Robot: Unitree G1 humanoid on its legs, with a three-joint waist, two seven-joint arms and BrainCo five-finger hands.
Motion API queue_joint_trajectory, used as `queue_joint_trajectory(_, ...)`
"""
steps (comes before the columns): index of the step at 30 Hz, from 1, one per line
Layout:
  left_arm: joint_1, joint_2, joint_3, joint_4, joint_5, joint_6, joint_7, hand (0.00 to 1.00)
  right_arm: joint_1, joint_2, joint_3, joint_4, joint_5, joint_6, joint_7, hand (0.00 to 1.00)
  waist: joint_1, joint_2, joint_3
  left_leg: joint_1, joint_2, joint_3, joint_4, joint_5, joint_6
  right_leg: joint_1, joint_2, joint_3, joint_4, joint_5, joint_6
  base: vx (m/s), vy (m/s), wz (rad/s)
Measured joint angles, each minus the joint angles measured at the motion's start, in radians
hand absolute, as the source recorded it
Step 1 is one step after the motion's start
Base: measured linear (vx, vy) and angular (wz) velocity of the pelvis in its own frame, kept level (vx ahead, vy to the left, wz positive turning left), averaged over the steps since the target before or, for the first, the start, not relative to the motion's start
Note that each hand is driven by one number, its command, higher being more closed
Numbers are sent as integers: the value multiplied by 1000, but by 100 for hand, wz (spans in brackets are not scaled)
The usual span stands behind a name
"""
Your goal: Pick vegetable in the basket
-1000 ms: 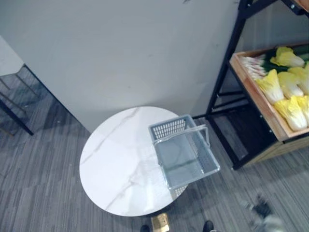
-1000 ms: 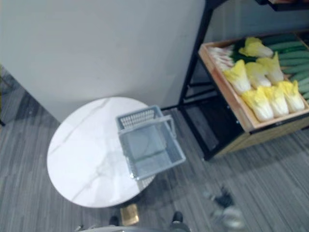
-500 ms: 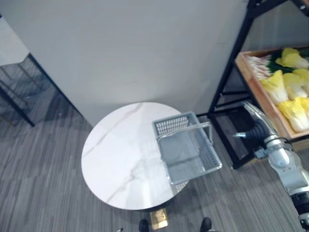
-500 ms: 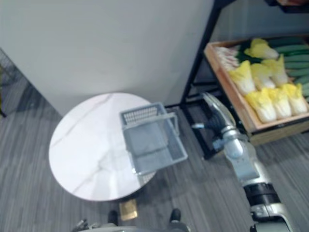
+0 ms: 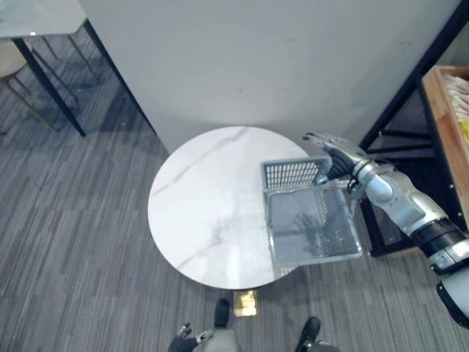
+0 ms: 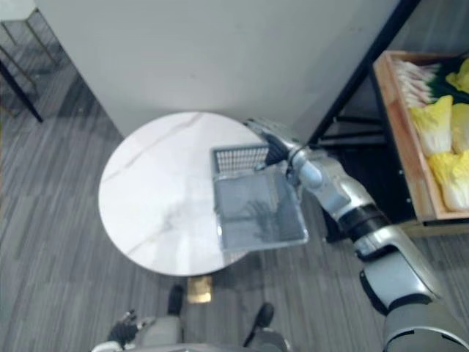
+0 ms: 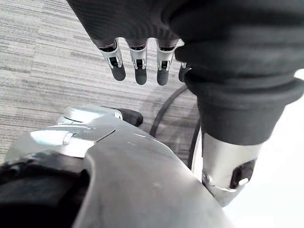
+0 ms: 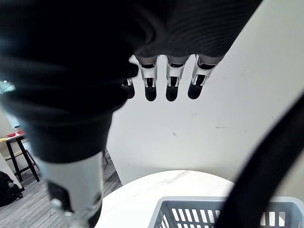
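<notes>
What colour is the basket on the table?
Pale grey basket, best seen in the left eye view.

The crate [image 6: 400, 133] of cabbages [image 6: 434, 119] runs off the right edge; the right hand [image 5: 338, 155] covers the basket's [image 5: 289, 174] far corner.

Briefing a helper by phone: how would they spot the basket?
Find the round white marble table by the wall. On its side nearest the vegetable crate sits a grey mesh-walled basket, overhanging the edge. It is the table's only item.

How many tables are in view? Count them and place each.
2. A round white table stands in the middle by the wall, bearing the grey basket. A second table shows its corner at the far left. Others may lie outside the view.
</notes>
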Motion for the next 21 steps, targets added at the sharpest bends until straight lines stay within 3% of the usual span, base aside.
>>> queue_joint_trajectory(2, -17, 1, 0, 1, 0, 0, 8, 0, -25, 0, 4, 33, -1, 6, 0, 0, 16, -1, 10, -18, -1, -5, 4, 1, 1, -13, -1, -4, 3, 0, 0, 3, -7, 5)
queue_joint_trajectory(21, -61, 14, -12, 6, -1, -12, 20, 0, -59, -19, 21, 102, -1, 21, 23, 0, 32, -15, 77, -62, -6, -23, 16, 7, 6, -54, -10, -4, 23, 0, 0, 4, -2, 1)
